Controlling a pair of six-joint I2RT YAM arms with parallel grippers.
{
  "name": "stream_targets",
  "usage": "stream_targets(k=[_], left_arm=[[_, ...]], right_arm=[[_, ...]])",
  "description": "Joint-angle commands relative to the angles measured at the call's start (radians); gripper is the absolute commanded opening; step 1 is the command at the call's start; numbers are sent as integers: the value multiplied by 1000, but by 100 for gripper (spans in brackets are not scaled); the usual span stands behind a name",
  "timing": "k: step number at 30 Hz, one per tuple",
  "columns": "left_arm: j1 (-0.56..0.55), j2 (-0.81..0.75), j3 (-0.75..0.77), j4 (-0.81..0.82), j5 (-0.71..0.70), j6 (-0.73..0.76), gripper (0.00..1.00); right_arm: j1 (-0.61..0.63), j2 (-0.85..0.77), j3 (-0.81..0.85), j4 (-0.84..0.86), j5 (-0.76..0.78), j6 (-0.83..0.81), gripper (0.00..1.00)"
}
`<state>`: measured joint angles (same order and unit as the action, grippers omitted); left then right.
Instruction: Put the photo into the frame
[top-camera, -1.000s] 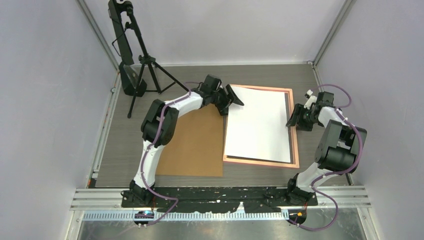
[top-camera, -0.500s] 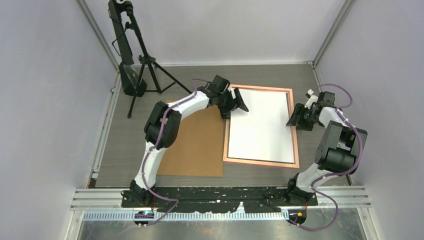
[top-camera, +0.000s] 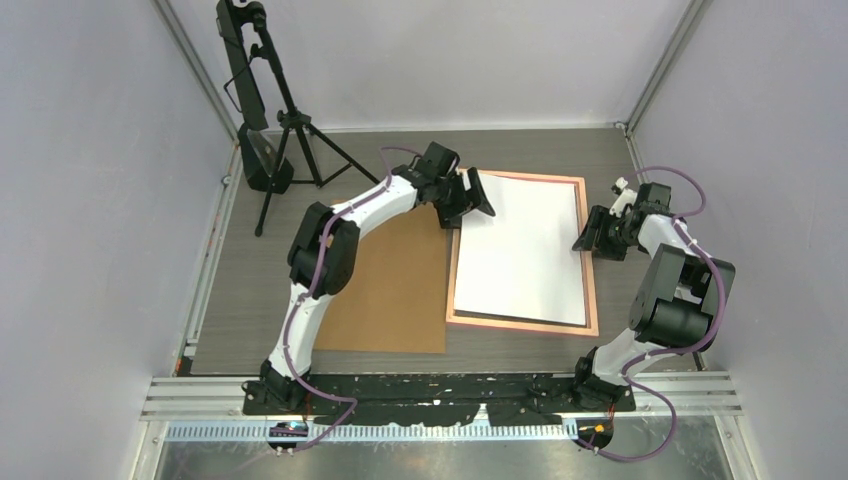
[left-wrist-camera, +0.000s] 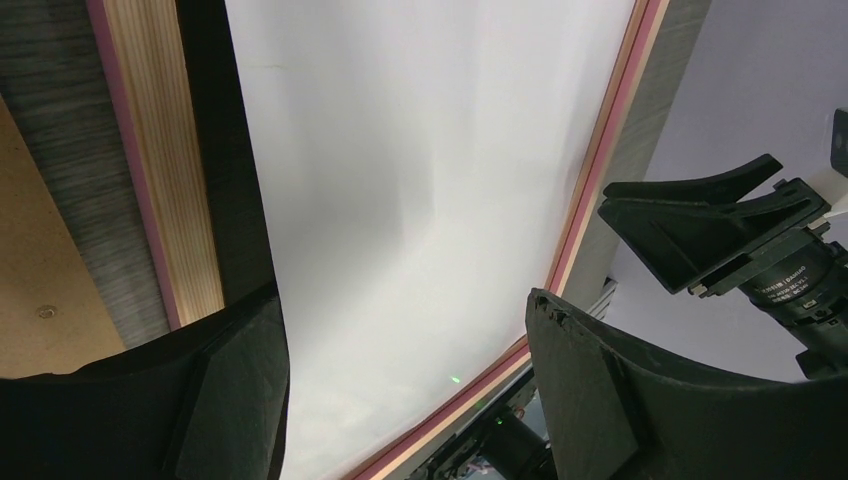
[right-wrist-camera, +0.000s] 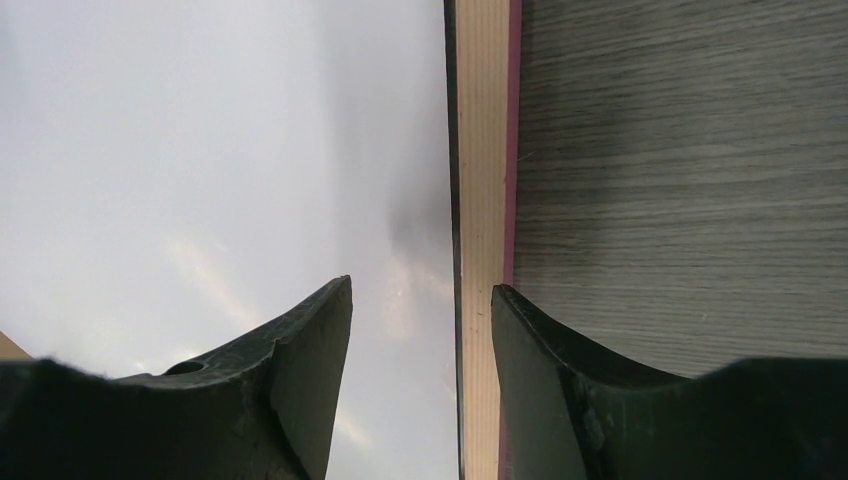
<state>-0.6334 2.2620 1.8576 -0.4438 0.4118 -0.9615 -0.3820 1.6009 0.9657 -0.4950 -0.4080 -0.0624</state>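
Photo (top-camera: 520, 250) now squarer within frame (top-camera: 520, 325) (left gripper (top-camera: 479, 196) wider)

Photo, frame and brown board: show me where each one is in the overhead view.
photo (top-camera: 520, 250), overhead view, middle of its white back.
frame (top-camera: 520, 324), overhead view, near rail.
brown board (top-camera: 385, 290), overhead view, bare middle.

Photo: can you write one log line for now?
photo: white side up in frame | left gripper: open | right gripper: open at frame edge

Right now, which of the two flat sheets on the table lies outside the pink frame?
The brown board, left of the frame; the white photo lies inside it.
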Motion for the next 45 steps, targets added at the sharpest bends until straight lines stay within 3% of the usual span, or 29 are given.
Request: stream_targets(k=[1, 11, 16, 32, 45], left_arm=[[10, 10, 36, -10, -12, 27, 82], [8, 15, 67, -59, -58, 91, 83], [5, 21, 70, -59, -61, 104, 99], [-5, -2, 68, -54, -32, 120, 100], [17, -237, -8, -141, -88, 336, 100]], right_arm=[[-5, -39, -2, 4, -20, -13, 60], [-6, -34, -4, 8, -24, -13, 60], [-7, -33, -4, 8, -28, -14, 60], [-15, -46, -5, 7, -36, -16, 60], [-11, -164, -19, 46, -82, -27, 61]])
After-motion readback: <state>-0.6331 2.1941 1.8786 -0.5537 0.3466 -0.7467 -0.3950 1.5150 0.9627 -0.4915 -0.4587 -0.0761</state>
